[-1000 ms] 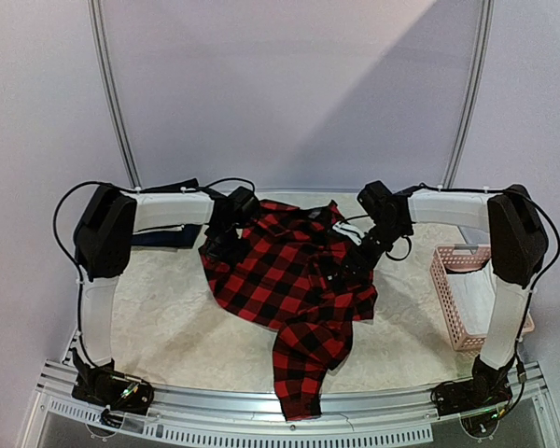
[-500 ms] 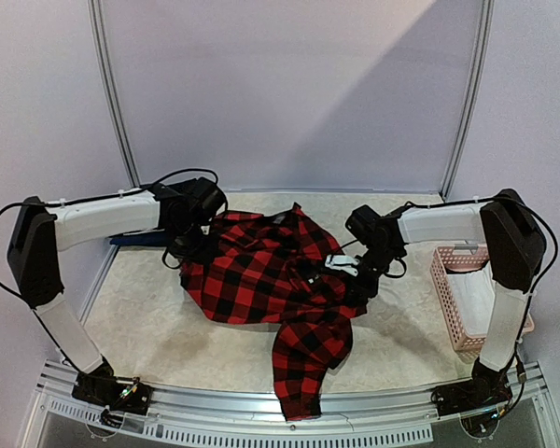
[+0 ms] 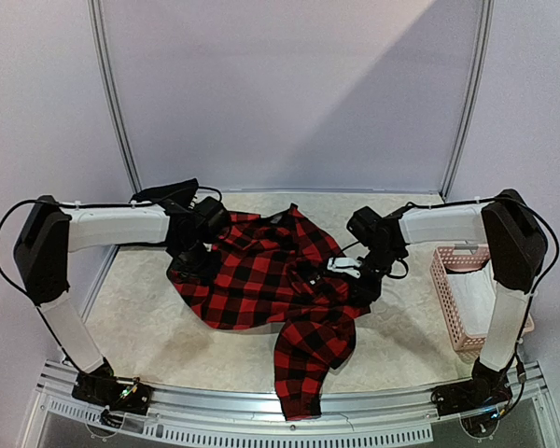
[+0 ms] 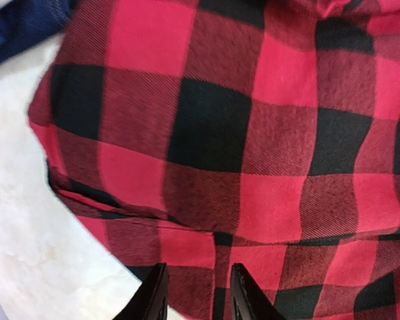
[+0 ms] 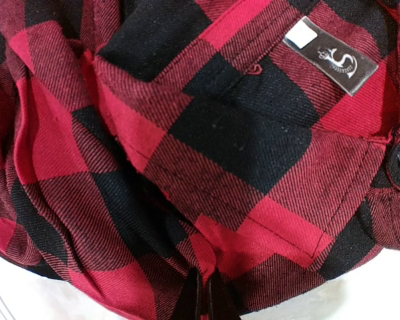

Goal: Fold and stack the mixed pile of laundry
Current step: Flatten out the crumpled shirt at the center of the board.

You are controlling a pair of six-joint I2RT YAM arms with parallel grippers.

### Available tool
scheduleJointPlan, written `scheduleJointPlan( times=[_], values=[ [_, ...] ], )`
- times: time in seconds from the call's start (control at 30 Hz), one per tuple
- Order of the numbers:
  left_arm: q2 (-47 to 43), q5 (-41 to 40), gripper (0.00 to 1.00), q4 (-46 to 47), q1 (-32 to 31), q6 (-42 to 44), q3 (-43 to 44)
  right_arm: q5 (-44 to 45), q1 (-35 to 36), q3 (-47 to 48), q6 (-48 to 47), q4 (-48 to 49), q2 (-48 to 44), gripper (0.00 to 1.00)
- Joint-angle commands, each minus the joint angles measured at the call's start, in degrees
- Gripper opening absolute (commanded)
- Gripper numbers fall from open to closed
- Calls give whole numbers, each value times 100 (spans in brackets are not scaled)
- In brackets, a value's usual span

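The red-and-black plaid flannel shirt (image 3: 271, 280) lies spread and rumpled across the middle of the table, one sleeve (image 3: 303, 373) trailing to the near edge. My left gripper (image 3: 192, 258) hovers over the shirt's left edge. In the left wrist view its jaws (image 4: 199, 297) stand apart with plaid cloth (image 4: 253, 147) below them and nothing pinched. My right gripper (image 3: 359, 278) sits on the shirt's right side. Its fingers (image 5: 205, 297) are shut on a raised fold of the flannel (image 5: 207, 167), close to the label (image 5: 330, 57). A navy garment (image 4: 17, 27) lies just beyond the shirt's corner.
A dark folded garment (image 3: 168, 194) lies at the back left behind my left arm. The pink slatted basket (image 3: 448, 308) stands at the right edge with something white (image 3: 476, 289) inside. The pale table surface (image 3: 149, 327) shows at the near left.
My left gripper dragged the shirt's left edge left and nearer, then opened and let it go. My right gripper dropped onto the shirt's right side and shut on a fold.
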Motion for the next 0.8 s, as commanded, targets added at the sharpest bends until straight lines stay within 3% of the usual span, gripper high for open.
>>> scheduleJointPlan(
  times=[0.0,0.27,0.47,0.63,0.77],
  values=[
    [474,233,33,-13,-152,-111,96,-46,-36,-38,63,-176,-96,0],
    [998,-80,29,-147,-212,-58,143,-152,-36,-42,118,-186,-75,0],
    [941,-408,6,-201,-217,-148,97,-109,-50,-80,136,-170,-93,0],
    [188,-719,0,-564,-285,-386,-149,-270,-272,-106,162,-328,-279,0],
    [-1058,-831,0,-895,-399,-891,-729,-223,-393,-310,104,-490,-612,0]
  ],
)
